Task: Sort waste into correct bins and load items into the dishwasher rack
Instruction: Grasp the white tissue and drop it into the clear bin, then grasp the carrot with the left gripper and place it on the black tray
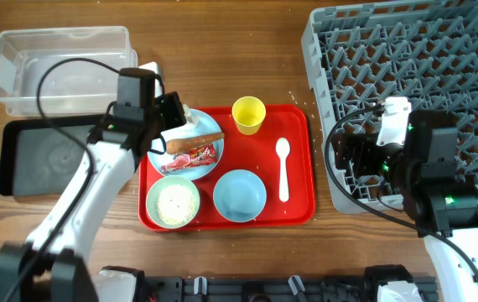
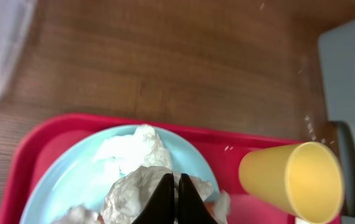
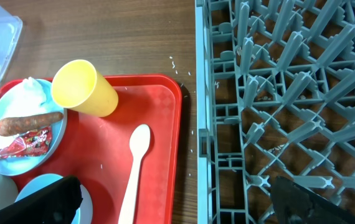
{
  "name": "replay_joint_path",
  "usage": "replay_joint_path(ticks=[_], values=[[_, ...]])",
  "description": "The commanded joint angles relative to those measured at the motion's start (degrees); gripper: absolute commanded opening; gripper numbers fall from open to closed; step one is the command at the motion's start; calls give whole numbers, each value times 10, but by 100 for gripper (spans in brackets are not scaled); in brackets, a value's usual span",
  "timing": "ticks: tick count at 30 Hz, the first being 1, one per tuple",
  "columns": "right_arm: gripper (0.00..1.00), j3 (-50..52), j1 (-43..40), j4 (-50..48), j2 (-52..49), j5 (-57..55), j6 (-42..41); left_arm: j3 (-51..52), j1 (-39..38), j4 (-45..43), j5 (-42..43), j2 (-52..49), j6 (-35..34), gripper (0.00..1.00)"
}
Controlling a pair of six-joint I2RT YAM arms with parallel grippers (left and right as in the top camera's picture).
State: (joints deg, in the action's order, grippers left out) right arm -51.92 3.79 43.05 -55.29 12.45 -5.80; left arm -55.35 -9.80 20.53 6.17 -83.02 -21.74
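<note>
On the wooden bench [image 1: 247, 50], the left fingers [image 2: 162, 202] pinch the crumpled white tissue [image 2: 134, 180], which looks soft and light, by its top fold; the right fingers [image 3: 40, 199] are wide open.

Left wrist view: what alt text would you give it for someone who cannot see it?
The left gripper has its two black fingers closed on a crumpled white tissue held above a light-blue plate. The plate sits on a red tray on a wooden table, with a yellow cup beside the plate.
</note>
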Motion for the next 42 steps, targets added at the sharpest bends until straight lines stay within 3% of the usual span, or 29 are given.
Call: replay_joint_path(ticks=[1, 6, 10, 14, 15, 16, 17, 18, 23, 25, 28, 32, 36, 42], values=[[100, -12, -2, -3, -1, 10, -4, -10, 4, 0, -63, 63, 5, 4], [100, -12, -2, -3, -1, 10, -3, -24, 97, -31, -125, 104, 20, 4], [100, -12, -2, -3, -1, 10, -3, -24, 186, -87, -125, 59, 20, 4], [100, -12, -2, -5, -1, 10, -3, -24, 212, -183, -124, -25, 20, 4], [100, -12, -2, -5, -1, 10, -3, -24, 212, -207, -124, -42, 20, 10], [100, -12, -2, -4, -1, 10, -4, -24, 212, -231, -122, -61, 20, 43], [100, -12, -2, -3, -1, 10, -4, -24, 212, -243, -114, -74, 19, 67], [100, -12, -2, -2, -1, 10, -4, -24, 212, -249, -105, -82, 20, 77], [100, -12, -2, -2, -2, 10, -3, -25, 212, -253, -79, -79, 20, 78], [100, -12, -2, -2, -3, 10, -3, -25, 205, -235, -17, -63, 20, 75], [100, -12, -2, -2, -4, 10, -3, -25, 158, -169, 54, -35, 20, 76], [100, -12, -2, -2, -4, 10, -4, -25, 72, -73, 47, -43, 20, 80], [100, -12, -2, -1, -4, 10, -4, -23, 6, -32, 9, -89, 20, 73], [100, -12, -2, 5, -4, 10, -4, -23, -17, -25, 4, -177, 19, 57]])
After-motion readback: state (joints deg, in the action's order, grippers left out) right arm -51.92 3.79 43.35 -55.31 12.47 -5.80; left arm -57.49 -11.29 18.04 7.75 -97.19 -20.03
